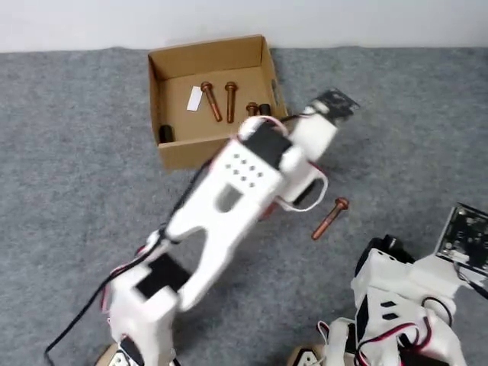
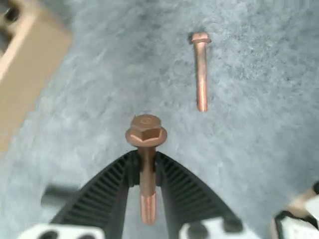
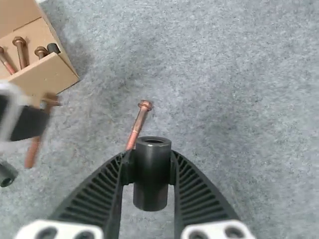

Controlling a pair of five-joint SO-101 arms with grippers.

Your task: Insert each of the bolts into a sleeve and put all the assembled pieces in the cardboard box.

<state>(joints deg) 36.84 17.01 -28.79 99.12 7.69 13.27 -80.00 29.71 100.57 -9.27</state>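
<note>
Left gripper (image 2: 145, 160) clamped on copper bolt (image 2: 145, 135) at mid-shank, head just past the tips. Probably stiff, smooth metal that could pivot, so the shank hold suits. Right gripper (image 3: 149, 158) hugs black sleeve (image 3: 152, 175), bore showing. Loose bolt (image 1: 329, 218) on carpet, 4 o'clock from cardboard box (image 1: 191, 152).

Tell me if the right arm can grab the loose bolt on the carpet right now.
Probably not yet. The right gripper is shut on a black sleeve, so its jaws are taken. The loose bolt lies on open carpet close by, nothing covering it.
</note>
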